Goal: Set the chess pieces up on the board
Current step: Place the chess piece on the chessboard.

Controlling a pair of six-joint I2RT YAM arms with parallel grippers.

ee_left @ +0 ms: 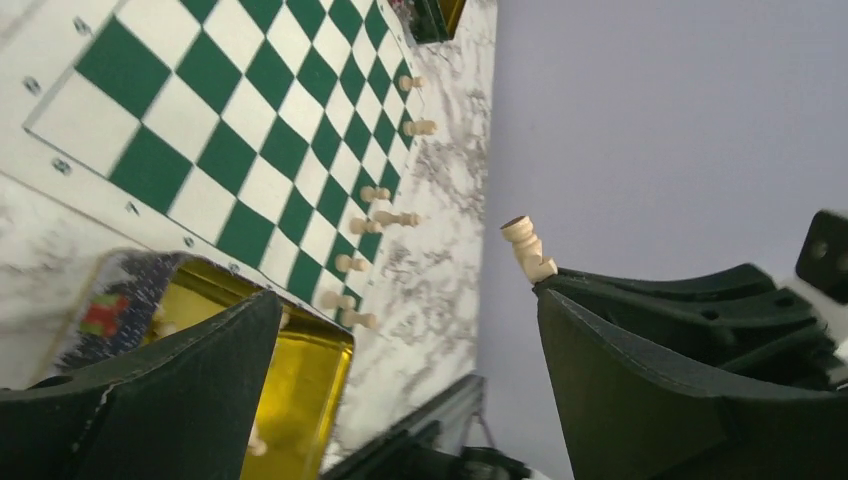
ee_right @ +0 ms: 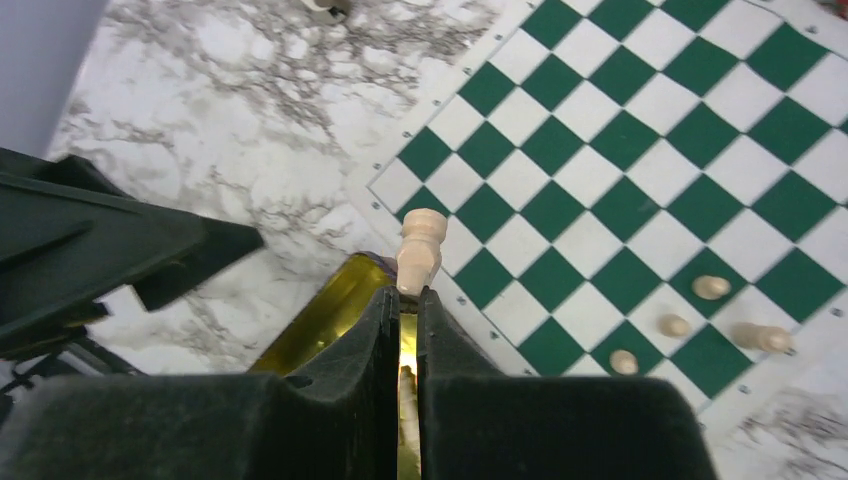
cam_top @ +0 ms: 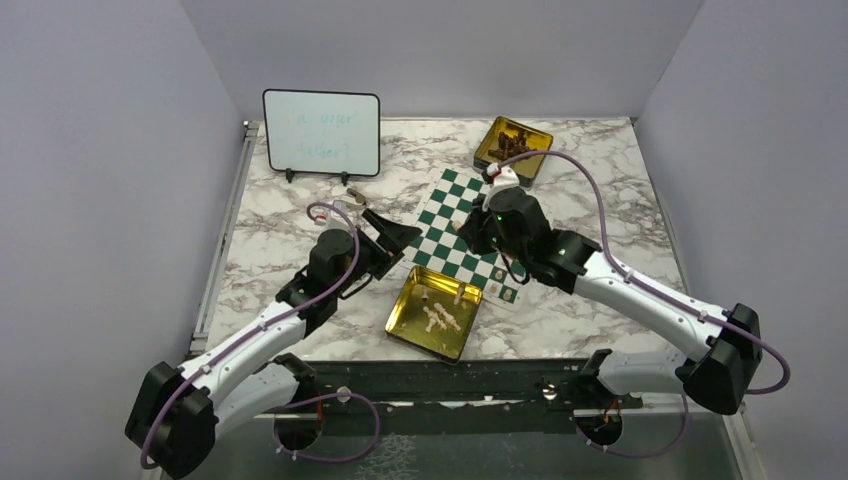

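Clenched the right end effector [ee_right: 403, 300] on one pale chess piece [ee_right: 420, 245], pinching it by the head end with the base clear beyond the fingertips, probably so as to set it down upright on a square. Hung it over the corner where the board [ee_right: 640, 150] met the near gold tin [cam_top: 408, 305], not yet above a free square. Showed the left end effector [ee_left: 408, 300] released, jaws wide and grasping nothing, just beside the held piece and facing it. Had the board flat on the marble surface [cam_top: 280, 230] between the two arms, with a few pale pieces [ee_right: 711, 287] on squares near one edge. Stored more pale pieces loose in the near gold tin, seemingly the stock to draw from. Stored dark brown pieces [cam_top: 515, 135] in the far gold tin [cam_top: 490, 142] beyond the board, none of them seen on the board.
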